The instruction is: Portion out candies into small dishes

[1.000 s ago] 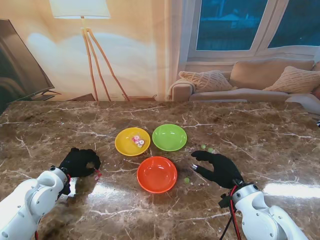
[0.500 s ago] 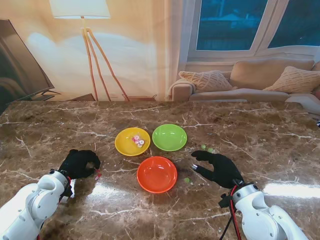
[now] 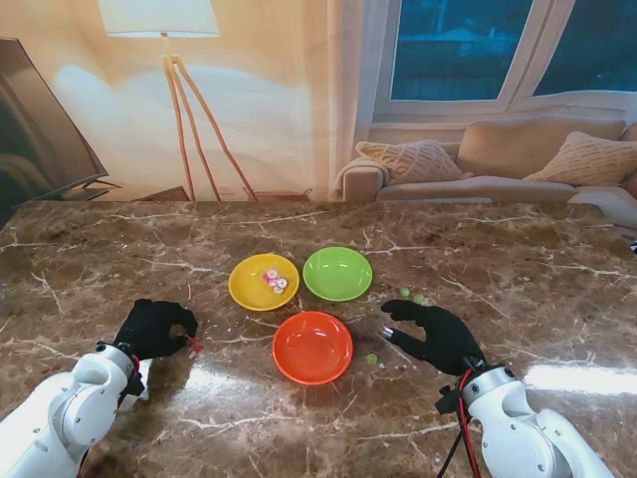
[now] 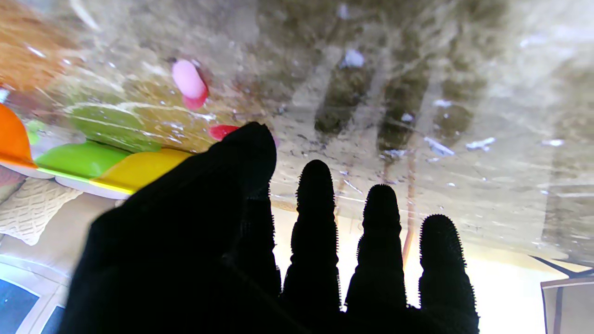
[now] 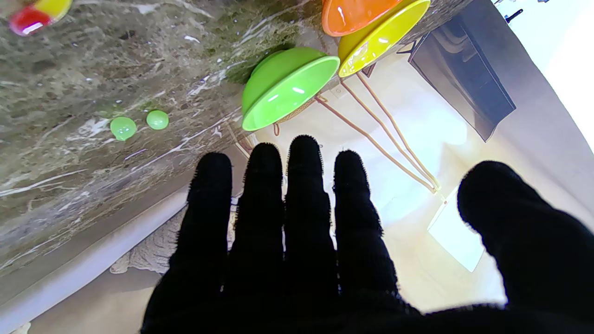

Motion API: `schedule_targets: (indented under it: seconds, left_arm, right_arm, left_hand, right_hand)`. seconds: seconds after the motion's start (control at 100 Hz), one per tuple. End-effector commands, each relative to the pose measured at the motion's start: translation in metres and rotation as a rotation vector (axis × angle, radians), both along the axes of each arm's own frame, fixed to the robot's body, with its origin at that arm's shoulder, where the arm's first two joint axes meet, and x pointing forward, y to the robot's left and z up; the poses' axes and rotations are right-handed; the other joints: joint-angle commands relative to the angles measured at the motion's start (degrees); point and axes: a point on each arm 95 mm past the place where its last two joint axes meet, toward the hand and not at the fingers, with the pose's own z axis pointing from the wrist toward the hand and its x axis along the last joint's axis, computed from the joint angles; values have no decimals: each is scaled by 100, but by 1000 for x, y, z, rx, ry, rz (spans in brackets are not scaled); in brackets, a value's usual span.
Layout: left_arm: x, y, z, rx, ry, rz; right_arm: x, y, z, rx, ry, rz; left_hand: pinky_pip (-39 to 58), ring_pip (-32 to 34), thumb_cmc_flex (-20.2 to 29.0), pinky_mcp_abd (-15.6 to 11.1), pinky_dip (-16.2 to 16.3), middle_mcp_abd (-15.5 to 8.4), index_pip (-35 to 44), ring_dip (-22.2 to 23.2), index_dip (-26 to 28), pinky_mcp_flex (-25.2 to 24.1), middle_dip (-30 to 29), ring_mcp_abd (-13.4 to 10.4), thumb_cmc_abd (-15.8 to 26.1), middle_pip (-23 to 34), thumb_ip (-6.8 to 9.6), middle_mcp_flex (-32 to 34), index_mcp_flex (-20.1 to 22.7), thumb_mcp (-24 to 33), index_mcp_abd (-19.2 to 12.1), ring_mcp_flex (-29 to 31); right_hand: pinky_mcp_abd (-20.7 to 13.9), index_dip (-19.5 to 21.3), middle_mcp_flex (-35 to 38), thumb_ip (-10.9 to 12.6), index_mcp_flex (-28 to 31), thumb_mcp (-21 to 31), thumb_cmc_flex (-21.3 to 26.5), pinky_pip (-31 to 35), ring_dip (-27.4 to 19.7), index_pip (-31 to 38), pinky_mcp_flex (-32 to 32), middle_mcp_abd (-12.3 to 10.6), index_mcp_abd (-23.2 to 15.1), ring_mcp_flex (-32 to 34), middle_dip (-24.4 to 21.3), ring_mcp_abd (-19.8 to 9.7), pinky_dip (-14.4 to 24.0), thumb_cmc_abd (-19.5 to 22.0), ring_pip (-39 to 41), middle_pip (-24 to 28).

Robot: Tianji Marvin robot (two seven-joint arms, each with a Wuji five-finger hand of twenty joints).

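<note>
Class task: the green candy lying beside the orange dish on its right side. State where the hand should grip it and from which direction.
Pinch the green candy across its sides with fingertips, descending from above: small, rounded, flat on the table, orange dish close by.

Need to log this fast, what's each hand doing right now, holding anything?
Left hand: open, holding nothing; a red candy lies by its fingertips.
Right hand: open, holding nothing.

Glossy marble table (image 3: pixel 498 259), shiny plastic-looking orange dish (image 3: pixel 313 347)
</note>
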Motion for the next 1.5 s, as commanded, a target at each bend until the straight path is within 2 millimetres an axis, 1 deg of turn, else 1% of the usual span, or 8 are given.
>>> schedule_targets:
  seconds: [0.0,0.2,0.37,0.55,0.81,0.93,1.17,1.49]
  left_arm:
    - [-1,-2,6,-3,-16,4]
    - [-2,-8,23,-8,-63,-8]
    - [0,-22,39,-28,-107,-45]
    - [5,-51,55,-70,-164,-98]
    - [16,-104,70,-140,-227,-204]
    - [23,-124,67,-161,-223,-258]
    - [33,-157,53,-196,-191,-331]
    - [33,-178,34,-208,-140,-420]
  right_arm:
    - [-3,0,-5,0,25,1]
    - [-2,-1,-4,0,22,-1]
    - [-2,0,-4,1,17,-4]
    - [-1,-1,-4,2,15,-9]
    - [-2,-4,-5,5,11,-19]
    - [-3,-6,-5,8,9,-26]
    - [-4,-9,-7,15,5,-37]
    - [-5,-12,-8,20,2,-45]
  left_hand:
    - [-150,90,262,-114,0,1,132,85,200,-120,89,-48,-70,69,45,-2,205,-41,-105,11]
    - [-167,73,256,-113,-2,8,120,75,206,-126,110,-39,-65,61,62,32,209,-59,-133,39]
    - [-172,53,246,-113,-2,20,113,66,212,-124,130,-29,-64,51,80,50,214,-66,-140,45]
    - [-196,30,243,-122,-10,12,100,57,218,-135,148,-12,-65,31,99,72,219,-72,-157,66]
    - [-233,-14,222,-111,-17,0,79,40,235,-136,158,-17,-66,-26,133,86,221,-65,-182,87]
    - [-241,-32,209,-116,-15,-9,76,33,247,-143,143,-30,-52,-55,134,58,207,-73,-215,78]
    - [-265,-44,225,-114,-15,-13,77,31,265,-157,98,-19,-44,-75,132,34,188,-100,-227,77]
    - [-318,-108,216,-137,-27,-13,75,-5,227,-177,-67,-28,-42,-129,136,-84,185,-131,-242,24]
  right_hand:
    - [-37,-19,87,17,134,101,42,120,95,36,4,-2,-132,187,99,114,131,-56,40,67]
    - [-40,-20,84,17,133,101,47,123,97,36,3,-13,-134,190,100,105,127,-53,41,66]
    - [-36,-21,77,17,132,104,43,125,96,37,4,-3,-135,188,99,108,125,-58,40,61]
    - [-40,-21,71,17,135,106,43,123,97,39,1,-5,-135,193,99,106,122,-55,42,60]
    - [-38,-21,73,17,135,107,47,125,97,40,1,-8,-134,189,99,99,119,-61,40,60]
    - [-38,-22,68,17,134,108,46,125,96,40,-1,-8,-137,182,98,108,119,-61,37,57]
    - [-34,-21,64,16,138,104,45,125,96,43,-2,0,-132,182,97,102,118,-55,38,56]
    - [-32,-21,66,17,134,106,49,123,94,41,-7,5,-133,173,96,107,117,-58,34,56]
